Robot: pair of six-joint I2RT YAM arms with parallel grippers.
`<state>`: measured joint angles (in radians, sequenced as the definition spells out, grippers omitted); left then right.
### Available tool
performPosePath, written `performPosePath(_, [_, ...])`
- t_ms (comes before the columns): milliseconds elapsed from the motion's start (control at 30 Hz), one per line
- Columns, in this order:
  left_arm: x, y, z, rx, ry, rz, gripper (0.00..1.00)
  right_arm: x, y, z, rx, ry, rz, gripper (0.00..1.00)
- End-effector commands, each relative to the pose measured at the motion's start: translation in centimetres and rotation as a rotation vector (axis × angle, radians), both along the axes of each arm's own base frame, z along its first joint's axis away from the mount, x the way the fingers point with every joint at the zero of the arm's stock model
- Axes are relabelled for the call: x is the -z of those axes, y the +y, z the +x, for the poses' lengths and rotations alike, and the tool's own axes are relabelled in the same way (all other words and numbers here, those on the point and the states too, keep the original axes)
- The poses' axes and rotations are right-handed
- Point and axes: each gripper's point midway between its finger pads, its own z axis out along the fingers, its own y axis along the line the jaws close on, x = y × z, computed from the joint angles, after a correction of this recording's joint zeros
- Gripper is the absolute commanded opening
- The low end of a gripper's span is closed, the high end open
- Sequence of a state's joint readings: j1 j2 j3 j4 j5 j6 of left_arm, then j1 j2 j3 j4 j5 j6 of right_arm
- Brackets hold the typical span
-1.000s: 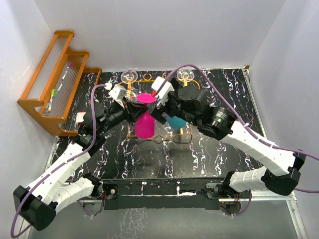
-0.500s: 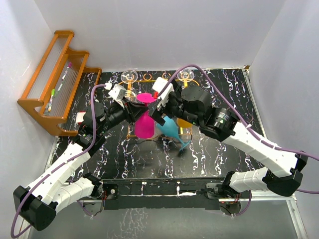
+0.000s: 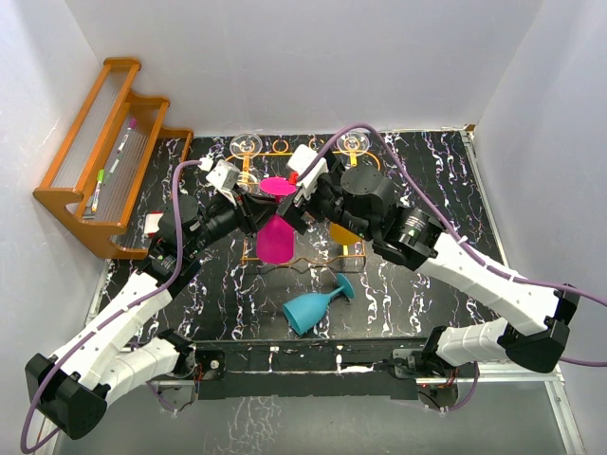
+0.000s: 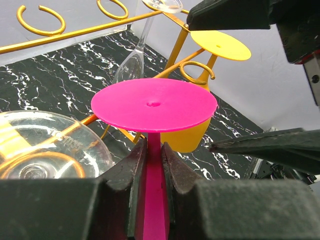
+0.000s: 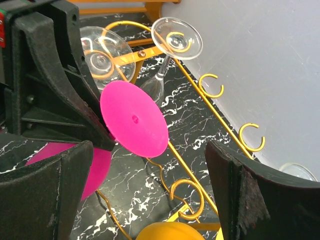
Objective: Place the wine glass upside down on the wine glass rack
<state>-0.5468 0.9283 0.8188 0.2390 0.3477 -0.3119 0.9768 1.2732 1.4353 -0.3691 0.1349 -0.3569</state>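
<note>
- Grips the pink wine glass by its stem in the clenched left gripper, foot up and bowl down, at the wine glass rack.
- Looks partway done: already inverted. Cannot tell whether the stem sits in a loop, so seating and letting go likely remain.
- Shows a teal glass on its side on the table, off the rack.
- Keeps the right gripper spread wide and empty beside the pink foot.
- Has a yellow glass hanging inverted beyond.

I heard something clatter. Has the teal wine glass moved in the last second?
Yes. The teal wine glass has dropped from over the wine glass rack toward the bottom edge of the top view, and now lies on its side in front of it.
</note>
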Motion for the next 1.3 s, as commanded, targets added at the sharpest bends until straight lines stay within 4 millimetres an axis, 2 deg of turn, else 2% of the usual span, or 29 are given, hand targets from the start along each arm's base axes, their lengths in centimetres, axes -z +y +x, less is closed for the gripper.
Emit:
performPosePath(0, [0.0, 0.4, 0.2, -0.021, 0.001, -0.006, 0.11, -3.1, -0.6, 0.8, 0.064, -0.069, 0.132, 0.99])
performPosePath(267, [-0.3, 0.3, 0.1, -0.013, 0.001, -0.014, 0.13, -2.6, -0.3, 1.7, 0.101, -0.073, 0.144, 0.99])
performPosePath(467, [-0.4, 0.4, -0.1, -0.009, 0.004, -0.016, 0.2, -2.7, -0.2, 2.2, 0.123, -0.083, 0.168, 0.99])
performPosePath(867, [-0.8, 0.3, -0.5, 0.004, 0.012, -0.027, 0.21, -0.8, 0.1, 2.8, 0.155, -0.071, 0.127, 0.99])
performPosePath(1100, [-1.4, 0.5, -1.2, 0.013, 0.039, -0.023, 0.23, -0.2, -0.3, 2.8, 0.171, -0.063, 0.12, 0.99])
performPosePath(1267, [-2.1, 0.6, -2.4, 0.044, 0.057, -0.017, 0.26, -0.1, -0.7, 2.7, 0.186, -0.057, 0.116, 0.99])
